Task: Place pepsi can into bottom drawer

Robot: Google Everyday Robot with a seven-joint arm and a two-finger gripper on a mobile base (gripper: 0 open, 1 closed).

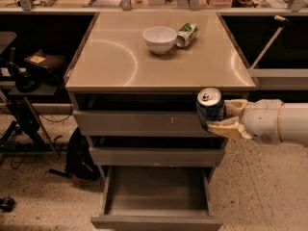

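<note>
Soda can (210, 108): dark blue with a silver top, its pull tab facing up. It is upright and off the table, gripped from the right by the hand (215, 116). The hand's tan fingers (224, 128) close around the can's lower body, level with the top drawer at the cabinet's right edge. Bottom drawer (156, 222): grey-beige, the lowest of three, pulled fully out, with its bare floor exposed. The can hangs above it and towards its right side, not inside.
</note>
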